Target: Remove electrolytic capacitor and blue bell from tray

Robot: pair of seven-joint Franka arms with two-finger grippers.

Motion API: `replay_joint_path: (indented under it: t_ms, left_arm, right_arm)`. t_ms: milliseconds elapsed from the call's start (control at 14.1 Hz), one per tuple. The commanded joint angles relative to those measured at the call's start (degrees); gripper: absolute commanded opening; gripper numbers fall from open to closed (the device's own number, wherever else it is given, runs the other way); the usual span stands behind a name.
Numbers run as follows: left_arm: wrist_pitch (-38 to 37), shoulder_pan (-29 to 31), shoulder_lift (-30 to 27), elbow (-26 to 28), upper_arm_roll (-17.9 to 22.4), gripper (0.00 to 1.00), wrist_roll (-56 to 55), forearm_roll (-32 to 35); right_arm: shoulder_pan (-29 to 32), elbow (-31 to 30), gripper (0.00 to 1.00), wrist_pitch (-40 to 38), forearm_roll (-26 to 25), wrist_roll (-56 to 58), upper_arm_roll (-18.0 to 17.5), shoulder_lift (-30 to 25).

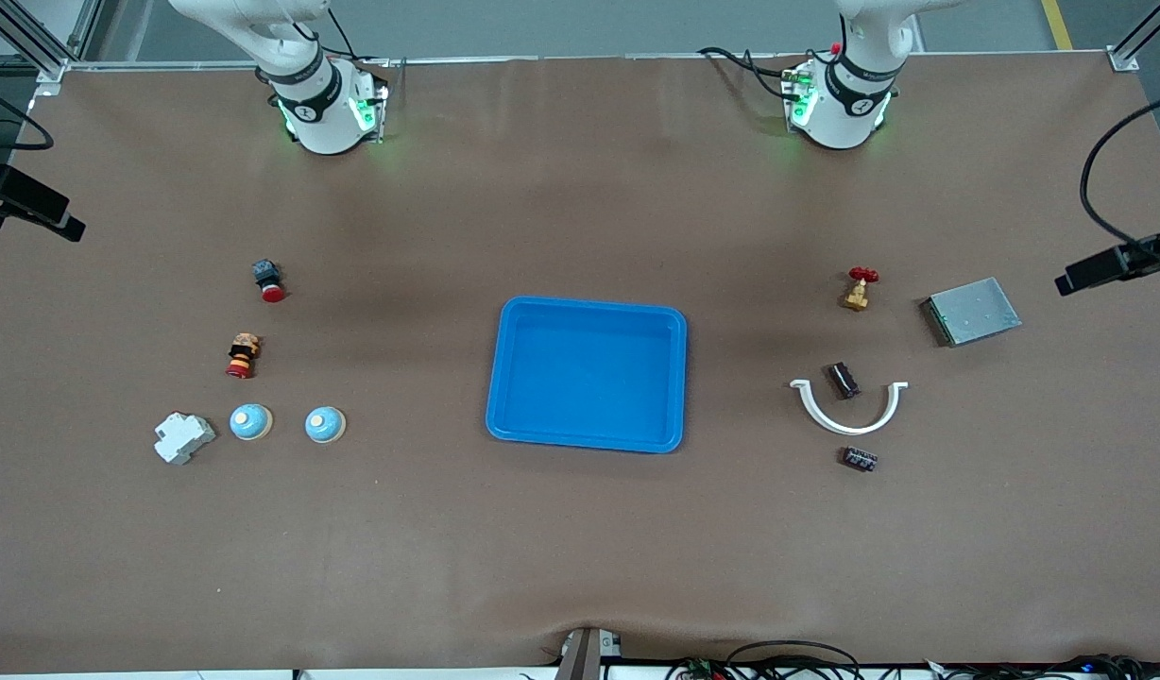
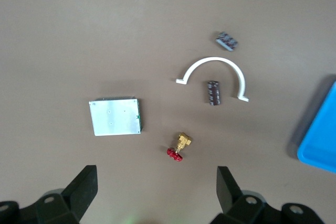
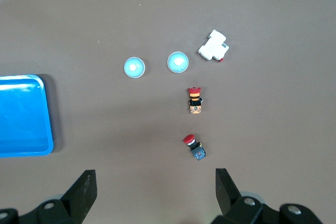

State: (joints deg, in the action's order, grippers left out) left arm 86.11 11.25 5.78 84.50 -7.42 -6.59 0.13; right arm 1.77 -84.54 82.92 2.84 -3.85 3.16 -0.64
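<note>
Two pale-blue domed bells [image 1: 251, 421] [image 1: 325, 424] sit toward the counter's [image 1: 580, 548] right-arm end; two dark capacitors [image 1: 844, 379] [image 1: 860, 459] near the left-arm end — outside the central shallow bright-blue plastic tray [image 1: 586, 373]. Left tool [image 2: 156, 187] moves and right tool [image 3: 155, 187] waits, both with fingers apart.

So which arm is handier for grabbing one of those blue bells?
Probably the right: both blue bells lie toward its end of the table, in view of the open right tool.

Tray [image 2: 320, 135] cut off by edge in both wrist views; capacitor markings too small.
</note>
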Motion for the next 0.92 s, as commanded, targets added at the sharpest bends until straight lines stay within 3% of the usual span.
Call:
replay_joint_path:
  t_ms: [0,851]
  left_arm:
    - [-1.0,0.4,-1.5,-0.6,-0.8,1.00,3.2,-0.1]
    - [0.1,-0.4,0.5,-2.1,-0.6,1.00,4.2,-0.9]
  right_arm:
    - [0.5,-0.6,1.00,-0.3,-0.3,2.2,-0.3,-0.9]
    - [0.5,-0.5,1.00,-1.9,-1.0,4.8,-0.4,-1.3]
